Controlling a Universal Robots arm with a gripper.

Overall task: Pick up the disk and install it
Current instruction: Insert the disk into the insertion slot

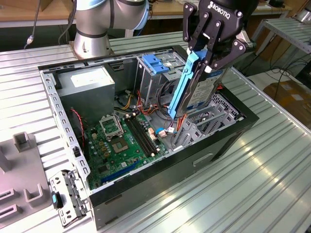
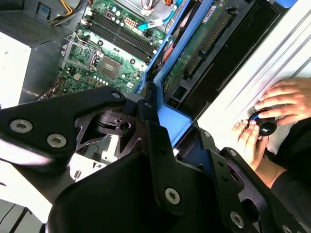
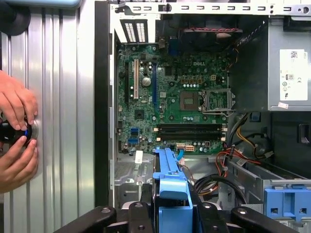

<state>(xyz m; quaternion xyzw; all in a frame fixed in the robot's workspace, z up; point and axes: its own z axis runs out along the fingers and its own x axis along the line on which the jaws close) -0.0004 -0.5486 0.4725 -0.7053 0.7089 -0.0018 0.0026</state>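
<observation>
My gripper (image 1: 206,60) is shut on the disk (image 1: 201,94) and holds it on edge, tilted, above the open computer case (image 1: 228,141). The disk is a silver drive with a white-and-blue label and a bright blue rail (image 1: 181,87) along its side. Its lower end hangs just above the cables and the grey bay at the case's exterior-view right. In the second wrist view the disk (image 2: 204,43) shows its green circuit board between the black fingers (image 2: 150,131). In the first wrist view the blue rail (image 3: 167,177) runs out from the gripper (image 3: 170,213) over the case.
Inside the case lie the green motherboard (image 1: 119,141), a grey power-supply box (image 1: 90,85) and a drive cage with a blue bracket (image 1: 154,62). A person's hands (image 3: 17,131) hold a black knob on the ribbed table beside the case. A grey fixture (image 1: 19,165) stands at the exterior view's left.
</observation>
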